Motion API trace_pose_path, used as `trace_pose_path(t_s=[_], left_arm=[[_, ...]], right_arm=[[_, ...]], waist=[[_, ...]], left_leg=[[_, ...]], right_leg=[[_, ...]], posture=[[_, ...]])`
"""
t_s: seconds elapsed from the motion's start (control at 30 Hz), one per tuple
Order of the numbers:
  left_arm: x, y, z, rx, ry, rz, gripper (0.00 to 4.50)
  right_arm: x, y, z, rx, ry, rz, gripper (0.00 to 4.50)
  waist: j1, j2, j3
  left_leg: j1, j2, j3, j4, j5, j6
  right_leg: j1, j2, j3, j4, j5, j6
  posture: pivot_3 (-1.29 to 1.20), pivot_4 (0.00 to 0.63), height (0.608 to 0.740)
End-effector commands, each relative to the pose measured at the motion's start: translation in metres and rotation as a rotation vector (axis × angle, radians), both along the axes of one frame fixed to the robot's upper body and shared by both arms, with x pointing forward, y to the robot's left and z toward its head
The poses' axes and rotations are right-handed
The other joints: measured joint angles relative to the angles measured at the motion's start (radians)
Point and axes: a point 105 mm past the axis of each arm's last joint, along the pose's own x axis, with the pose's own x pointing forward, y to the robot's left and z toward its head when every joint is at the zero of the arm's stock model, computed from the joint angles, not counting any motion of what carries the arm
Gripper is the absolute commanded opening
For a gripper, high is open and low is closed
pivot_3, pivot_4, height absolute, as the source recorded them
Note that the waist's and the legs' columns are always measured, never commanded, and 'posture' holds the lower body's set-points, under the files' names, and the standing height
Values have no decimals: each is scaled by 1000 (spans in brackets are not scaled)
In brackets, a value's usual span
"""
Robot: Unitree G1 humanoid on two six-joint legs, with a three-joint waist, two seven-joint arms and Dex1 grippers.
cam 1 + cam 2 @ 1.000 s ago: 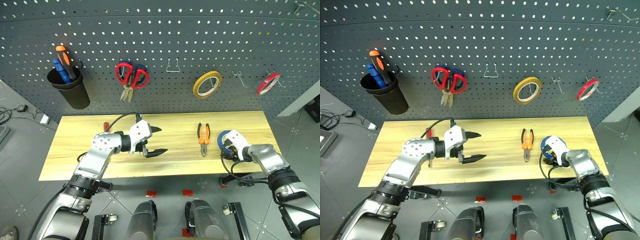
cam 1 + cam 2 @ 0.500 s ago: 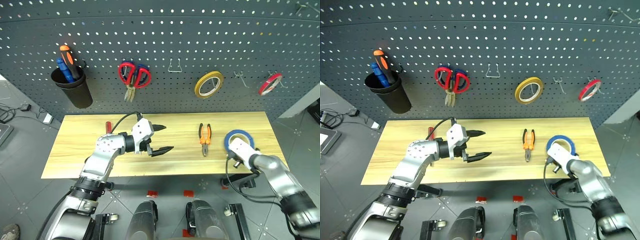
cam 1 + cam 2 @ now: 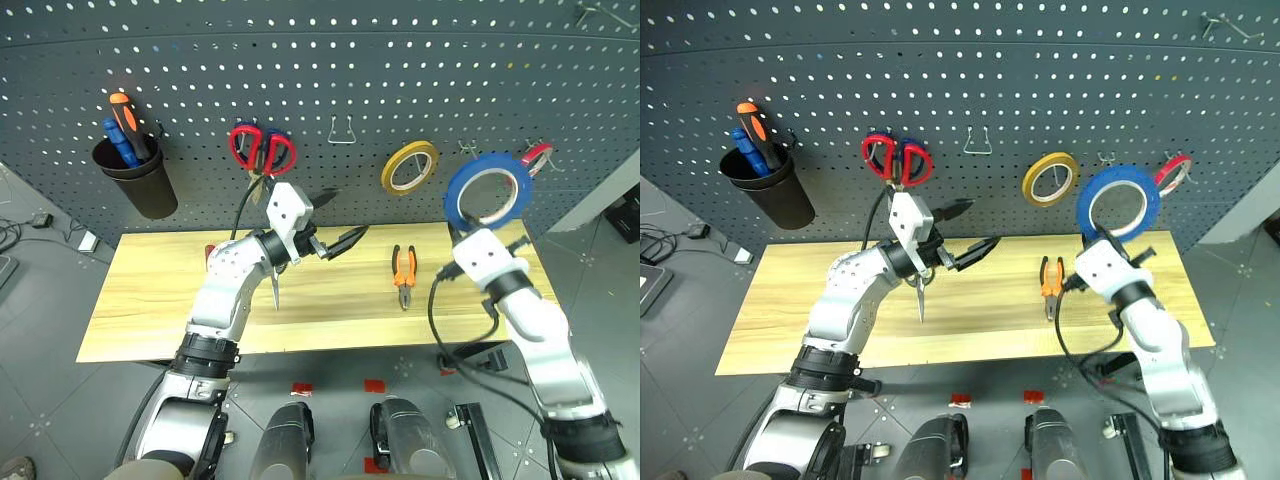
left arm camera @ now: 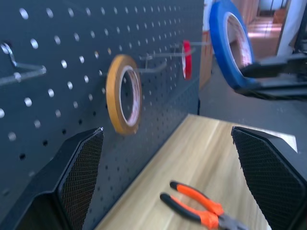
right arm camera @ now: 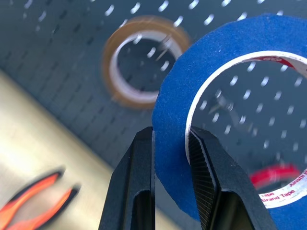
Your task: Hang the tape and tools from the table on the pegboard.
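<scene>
Now the right gripper [image 5: 170,191] has its two black fingers [image 5: 132,191] pinched tight on the lower rim of the blue tape ring [image 3: 1118,203], holding it upright in front of the pegboard [image 3: 1040,100]. Just beyond the fingertips, between the yellow tape ring [image 3: 1050,178] and the red tape ring [image 3: 1173,173], an empty hook [image 3: 1106,158] waits. Centre the ring's wide hole on that hook tip, push forward, lower, then release. The left gripper [image 3: 335,237] stands fully spread and empty, with the pliers [image 3: 403,277] on the table [image 3: 150,300] below and beyond its fingertips.
</scene>
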Motion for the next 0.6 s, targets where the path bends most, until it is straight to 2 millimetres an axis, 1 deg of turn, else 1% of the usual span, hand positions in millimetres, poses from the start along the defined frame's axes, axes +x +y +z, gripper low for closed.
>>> trace_pose_path(t_s=[0.03, 0.1, 0.13, 0.23, 0.27, 0.33, 0.4, 0.53, 0.6], left_arm=[[-2, 0, 15, -27, -52, 7, 4500], [-1, 0, 15, -28, -51, 10, 4500], [-2, 0, 14, -29, -49, 11, 4500], [-1, 0, 12, -25, -45, 20, 4500], [1, 4, 12, -28, -37, 40, 4500], [4, 15, 7, -11, -32, 79, 4500], [5, 24, 3, 8, -24, 106, 4500], [3, 56, -15, 115, 12, 148, 4500], [1, 74, -28, 218, 28, 148, 4500]], right_arm=[[18, -13, 11, 50, -4, 28, 682], [28, -11, 14, 60, 3, 65, 682], [35, -7, 17, 74, 18, 98, 682], [47, 1, 20, 118, 52, 158, 682], [49, 3, 20, 124, 60, 170, 682], [50, 8, 18, 153, 75, 190, 1398], [48, 11, 13, 177, 95, 191, 1841], [31, 18, -10, 234, 179, 157, 3147], [21, 25, -24, 283, 246, 131, 3767]], waist=[[0, 0, 0], [-1, 0, 0], [-1, 0, 0], [-6, 0, 0], [-5, 0, 0], [-5, 0, 0], [-5, 0, 0], [-3, 0, 0], [-4, 0, 0]], left_leg=[[0, 0, 0, 0, 0, 0], [0, 0, 0, -1, 0, 0], [-1, 1, 0, -1, 0, 0], [-1, 1, 2, -1, 0, 0], [-1, 1, 2, -1, 0, 0], [-1, 1, 1, -1, 0, 0], [-1, 1, 1, -1, 0, 0], [-2, 1, 1, -1, 0, 0], [-2, 2, 1, -1, 0, 0]], right_leg=[[0, 0, 0, 0, 0, 0], [-1, 0, 0, -1, 0, 0], [-1, 0, 0, -1, 0, 0], [-2, 0, 1, -2, 0, 0], [-2, 0, 1, -2, 0, 0], [-1, 0, 0, -2, 0, 0], [-1, 0, 0, -2, 0, 0], [-1, -1, 0, -2, 0, 0], [-2, -1, 0, -1, 0, 0]], posture=[[-150, 243, 740], [-148, 242, 740], [-148, 242, 740], [-146, 242, 740], [-146, 242, 740], [-146, 242, 740], [-146, 242, 740], [-144, 243, 740], [-144, 243, 740]])
